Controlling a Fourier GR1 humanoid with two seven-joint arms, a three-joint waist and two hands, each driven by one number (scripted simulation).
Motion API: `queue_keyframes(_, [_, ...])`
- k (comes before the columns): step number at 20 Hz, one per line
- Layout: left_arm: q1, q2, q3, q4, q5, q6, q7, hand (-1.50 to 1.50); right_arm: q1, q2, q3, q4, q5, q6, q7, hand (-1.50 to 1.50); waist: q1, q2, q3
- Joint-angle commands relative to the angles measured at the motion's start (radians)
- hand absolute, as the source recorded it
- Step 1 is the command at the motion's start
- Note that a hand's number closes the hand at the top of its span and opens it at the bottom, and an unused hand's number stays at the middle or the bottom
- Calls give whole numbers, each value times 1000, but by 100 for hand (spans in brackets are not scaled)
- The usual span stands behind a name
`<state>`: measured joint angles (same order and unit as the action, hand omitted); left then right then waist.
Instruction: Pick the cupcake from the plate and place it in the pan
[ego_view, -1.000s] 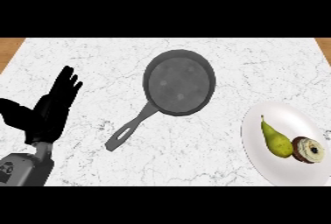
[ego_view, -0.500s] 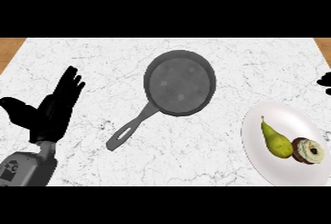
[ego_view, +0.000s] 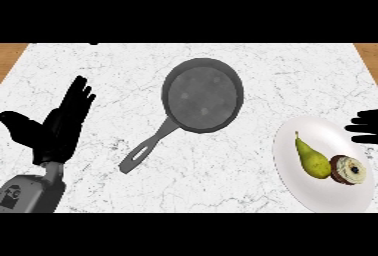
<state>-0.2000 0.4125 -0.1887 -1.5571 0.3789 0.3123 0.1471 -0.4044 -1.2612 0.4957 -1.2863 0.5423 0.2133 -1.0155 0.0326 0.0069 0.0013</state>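
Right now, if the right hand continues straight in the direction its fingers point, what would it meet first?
The right hand points leftward over the plate's upper rim. Probably the pan, though height is unclear.

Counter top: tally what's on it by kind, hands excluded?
Pans: 1, the dark pan, nothing in it
Plates: 1, the white plate
Fruit: 1, the pear on the plate
Cakes: 1, the cupcake on the plate beside the pear
Total: 4
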Motion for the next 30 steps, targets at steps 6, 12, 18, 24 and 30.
queue_keyframes(6, [55, -7, 28, -47, -31, 1, 20, 0, 51, 4, -41, -17, 153, -173, -105, -150, -35, -10, -1])
queue_keyframes(12, [-21, -28, 53, -3, -48, -10, 57, 0, 27, 56, -86, -89, 172, -80, -50, -150, -32, -8, -2])
queue_keyframes(18, [70, -30, 85, -44, -60, -60, 20, 0, 197, 108, -98, -213, 240, -128, 66, -150, -37, -10, -2])
queue_keyframes(24, [34, -15, 135, -73, -54, -97, 88, 0, 146, 151, -166, -167, 326, -57, 64, -150, -28, -8, -2])
queue_keyframes(30, [44, -99, 103, -34, -129, -80, 46, 0, 242, 249, -179, -208, 410, -68, 99, -150, -38, -9, -2])
